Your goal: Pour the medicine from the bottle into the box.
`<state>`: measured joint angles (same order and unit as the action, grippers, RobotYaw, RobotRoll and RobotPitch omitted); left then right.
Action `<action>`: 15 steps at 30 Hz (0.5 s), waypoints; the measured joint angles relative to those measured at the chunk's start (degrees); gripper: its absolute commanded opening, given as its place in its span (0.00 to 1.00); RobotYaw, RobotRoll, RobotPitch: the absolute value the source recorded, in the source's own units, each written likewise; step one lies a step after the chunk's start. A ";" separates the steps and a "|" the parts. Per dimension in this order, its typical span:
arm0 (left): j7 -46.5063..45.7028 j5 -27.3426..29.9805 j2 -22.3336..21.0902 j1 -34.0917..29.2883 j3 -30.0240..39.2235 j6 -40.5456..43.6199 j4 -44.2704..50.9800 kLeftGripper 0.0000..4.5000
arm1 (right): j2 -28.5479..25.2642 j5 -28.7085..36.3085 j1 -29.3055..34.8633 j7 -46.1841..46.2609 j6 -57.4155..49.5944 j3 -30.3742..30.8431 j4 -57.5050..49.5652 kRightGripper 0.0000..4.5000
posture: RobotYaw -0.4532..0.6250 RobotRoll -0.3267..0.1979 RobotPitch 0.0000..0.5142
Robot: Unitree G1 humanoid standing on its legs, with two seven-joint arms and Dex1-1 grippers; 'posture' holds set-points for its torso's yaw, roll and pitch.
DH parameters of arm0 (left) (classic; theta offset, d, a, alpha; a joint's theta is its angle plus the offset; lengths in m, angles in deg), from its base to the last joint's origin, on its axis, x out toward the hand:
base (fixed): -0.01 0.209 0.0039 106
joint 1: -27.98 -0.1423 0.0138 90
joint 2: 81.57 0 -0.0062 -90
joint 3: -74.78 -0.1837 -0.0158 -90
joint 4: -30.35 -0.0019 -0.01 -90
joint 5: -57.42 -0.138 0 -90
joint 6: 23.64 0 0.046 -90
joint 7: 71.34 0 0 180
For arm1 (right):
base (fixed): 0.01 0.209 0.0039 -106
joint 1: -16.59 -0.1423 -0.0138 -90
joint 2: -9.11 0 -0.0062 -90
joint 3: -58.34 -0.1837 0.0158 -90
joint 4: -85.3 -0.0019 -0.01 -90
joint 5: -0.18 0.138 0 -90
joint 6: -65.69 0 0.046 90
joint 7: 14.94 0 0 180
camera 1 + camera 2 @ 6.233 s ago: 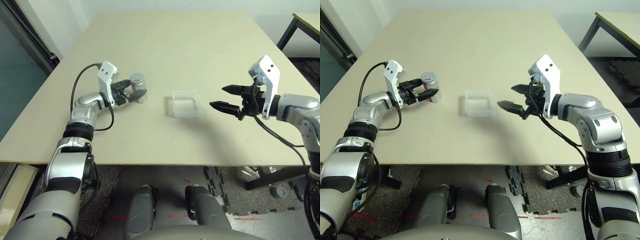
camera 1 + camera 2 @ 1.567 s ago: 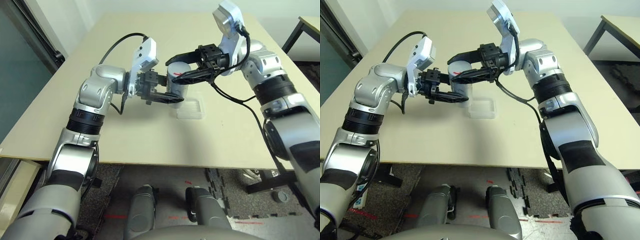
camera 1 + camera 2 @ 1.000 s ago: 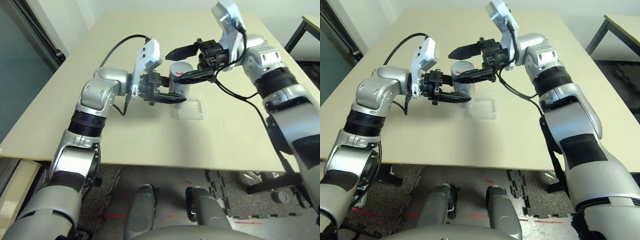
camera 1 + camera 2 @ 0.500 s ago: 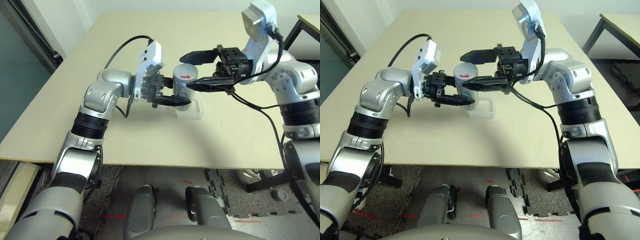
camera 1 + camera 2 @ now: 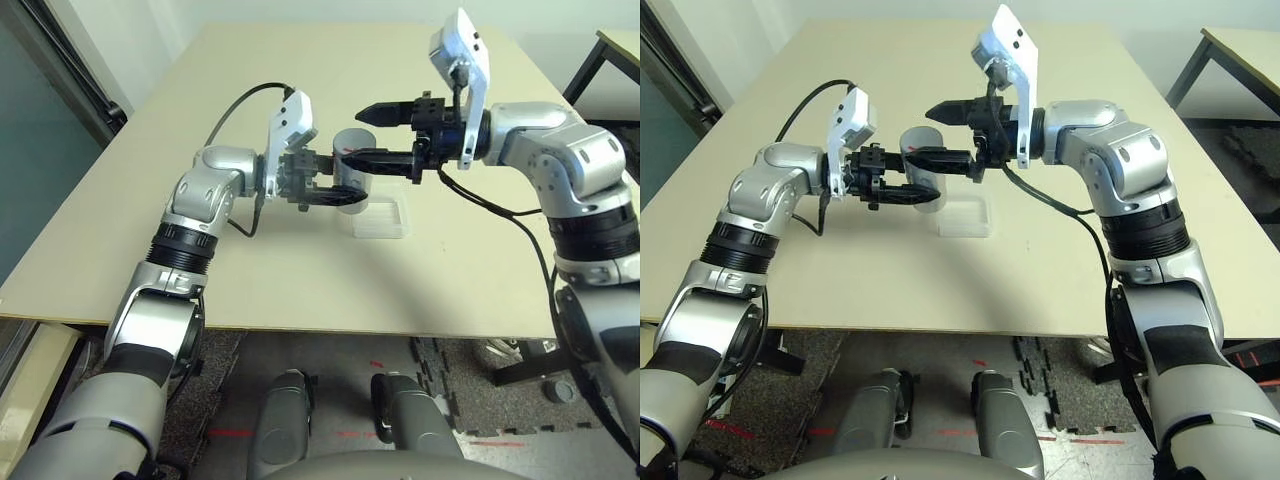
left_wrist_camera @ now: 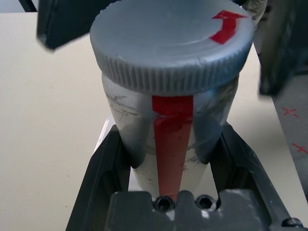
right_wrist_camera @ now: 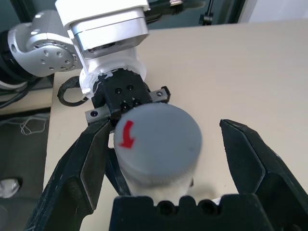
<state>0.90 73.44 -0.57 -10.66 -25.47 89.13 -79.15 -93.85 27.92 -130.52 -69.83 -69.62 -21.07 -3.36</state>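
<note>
The silvery-grey bottle (image 5: pixel 355 178) hangs above the table just left of the clear box (image 5: pixel 381 218). My left gripper (image 5: pixel 338 188) is shut on its body, and its fingers (image 6: pixel 106 163) press both sides below the grey cap (image 6: pixel 168 43), which is on and carries a red arrow. My right gripper (image 5: pixel 355 133) comes in from the right and stands open. Its fingers (image 7: pixel 77 178) straddle the cap (image 7: pixel 156 144), with a gap on at least one side. The medicine is hidden. The box lies flat on the table, under and right of the bottle.
The beige table (image 5: pixel 330 70) stretches wide beyond and around the box. A second table's dark leg (image 5: pixel 585 60) stands at the far right, and a dark wall panel (image 5: pixel 60 70) runs along the left.
My right wrist has rolled and drawn back left, so its open fingers now sit one above the other around the cap. My left gripper has closed on the bottle, lifted it and carried it right.
</note>
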 measured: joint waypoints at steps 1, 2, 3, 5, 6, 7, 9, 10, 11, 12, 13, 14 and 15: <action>0.00 -0.05 0.00 0.00 0.00 0.00 0.00 0.55 | 0.25 -0.27 0.00 0.22 -0.27 0.05 -0.19 1.00 | 0.49 0.62 0.18; 0.00 -0.12 0.00 0.00 0.00 -0.01 0.00 0.55 | 0.54 -0.61 -0.01 0.60 -0.59 0.05 -0.30 1.00 | 0.49 0.62 0.18; -0.01 -0.16 0.01 0.00 0.00 -0.01 0.01 0.55 | 0.76 -0.96 -0.04 0.97 -0.75 0.05 -0.30 1.00 | 0.49 0.62 0.18; -0.02 -0.18 0.05 -0.01 0.00 0.00 0.03 0.55 | 1.28 -1.50 -0.18 1.58 -0.81 0.05 -0.26 1.00 | 0.50 0.62 0.18; -0.03 -0.19 0.08 -0.01 0.00 0.01 0.06 0.55 | 1.67 -1.70 -0.32 1.72 -0.81 0.04 -0.20 1.00 | 0.50 0.62 0.18; -0.05 -0.19 0.13 -0.01 0.00 0.01 0.09 0.55 | 2.01 -1.93 -0.41 1.80 -0.80 0.03 -0.18 1.00 | 0.50 0.62 0.18; -0.09 -0.20 0.20 -0.03 0.00 0.02 0.16 0.55 | 2.56 -2.06 -0.47 2.00 -0.80 -0.05 -0.02 1.00 | 0.50 0.62 0.17; -0.11 -0.20 0.21 -0.03 0.00 0.03 0.17 0.55 | 3.00 -2.06 -0.48 2.26 -0.80 -0.14 0.07 1.00 | 0.50 0.62 0.17; -0.13 -0.20 0.27 -0.03 0.00 0.03 0.20 0.55 | 3.20 -2.04 -0.48 2.42 -0.80 -0.16 0.08 1.00 | 0.50 0.62 0.17; -0.15 -0.20 0.30 -0.05 0.00 0.04 0.23 0.55 | 3.41 -2.04 -0.50 2.59 -0.80 -0.28 0.13 1.00 | 0.50 0.62 0.17; -0.20 -0.20 0.32 -0.07 0.00 0.06 0.29 0.55 | 3.64 -2.01 -0.53 2.73 -0.80 -0.41 0.16 1.00 | 0.50 0.62 0.16; -0.26 -0.20 0.35 -0.08 0.00 0.10 0.39 0.55 | 3.89 -1.99 -0.53 2.84 -0.80 -0.62 0.18 1.00 | 0.50 0.62 0.16; -0.29 -0.20 0.40 -0.08 0.00 0.12 0.45 0.55 | 4.16 -1.98 -0.53 3.03 -0.80 -0.88 0.20 1.00 | 0.50 0.62 0.16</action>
<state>0.61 73.24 -0.17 -10.74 -25.47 89.26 -78.70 -89.69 25.94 -131.05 -66.80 -70.42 -21.95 -3.16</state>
